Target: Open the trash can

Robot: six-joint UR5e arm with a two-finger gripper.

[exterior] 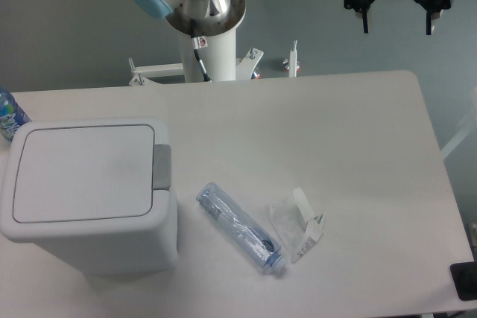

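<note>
Dark object: a small black thing (464, 281) sits at the counter's near right corner, cut off by the picture edge; what it is cannot be told.
Bottle: a clear crushed plastic bottle (240, 228) lies on its side near the front of the counter, blue cap end pointing toward the near edge, just right of the trash can and apart from it.
Wrapper: a crumpled clear wrapper (296, 223) with a white label lies just beside the bottle on its right.
Trash can: the light grey-white trash can (88, 195) stands upright on the left part of the counter; its flat lid lies closed.
Button: the darker grey button (162, 166) sits on the can's right rim, facing the bottle side.
Counter: the white counter (335, 139) carries all of these.
Blue bottle: a bottle with a blue label (9, 114) shows partly at the left edge, behind the trash can.
Arm base: the arm's white post and blue-capped joint (195, 5) stand behind the counter's far edge.
Tool: the black tool (397, 29) hangs high beyond the far right of the counter, fingers spread wide, holding nothing, well apart from the trash can.
</note>
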